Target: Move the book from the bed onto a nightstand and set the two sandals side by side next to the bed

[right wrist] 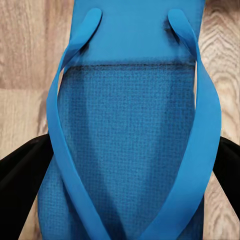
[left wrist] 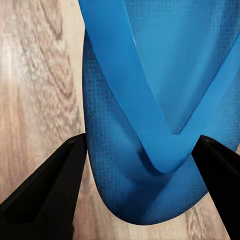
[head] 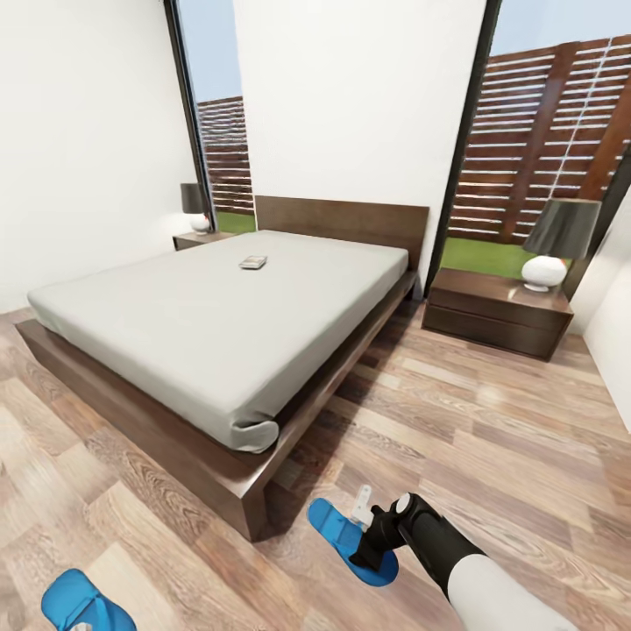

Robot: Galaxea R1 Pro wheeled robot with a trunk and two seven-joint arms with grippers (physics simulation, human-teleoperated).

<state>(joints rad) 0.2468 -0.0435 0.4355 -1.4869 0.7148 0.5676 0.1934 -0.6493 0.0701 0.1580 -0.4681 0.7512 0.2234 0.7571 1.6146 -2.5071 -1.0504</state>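
A: Where do things sit relative to the bed?
B: The book lies on its mattress near the headboard. One sandal is held above the floor near the bed's foot corner, the other sandal farther out.
A: And the grippers?
B: The right gripper is closed on the near sandal; the left gripper is closed on the other.

Left sandal cut by frame edge; book lettering illegible.
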